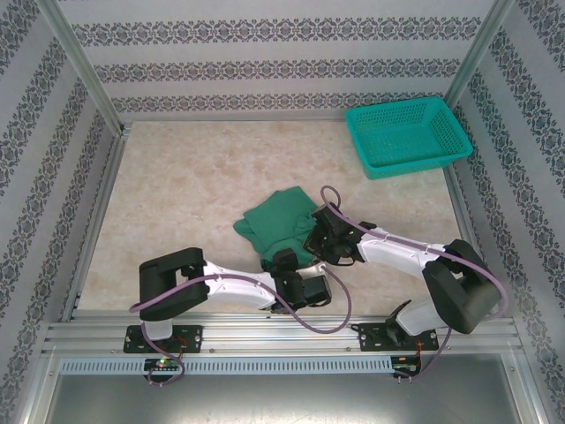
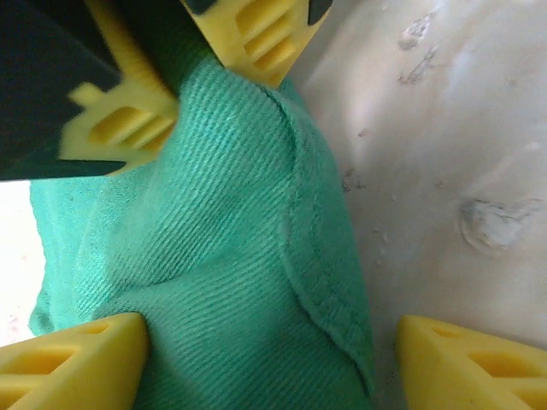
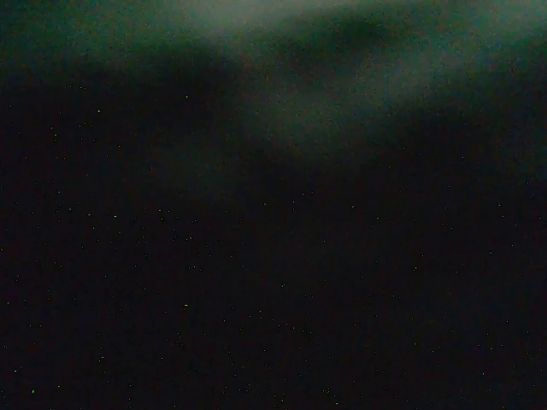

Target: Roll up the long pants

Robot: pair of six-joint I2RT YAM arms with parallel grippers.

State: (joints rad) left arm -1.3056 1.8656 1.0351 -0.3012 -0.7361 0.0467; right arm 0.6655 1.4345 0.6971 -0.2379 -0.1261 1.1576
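Long pants (image 1: 281,223) sit bunched in a loose wad mid-bench (image 1: 177,194), no tight roll yet. Left gripper (image 1: 285,259) at the wad's 6 o'clock, jaws wide apart astride a hemmed fold, gripping nothing. Right gripper (image 1: 320,234) at 3 o'clock, looks pinched onto fabric. Step, likely: mid-roll regrasp. Next: left closes on near fold and turns it toward 12 o'clock.

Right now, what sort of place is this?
Probably a lab test cell, not a home: aluminium frame posts and printed wallpaper panels box in a marble-look table, with robot arms bolted to a slotted rail.
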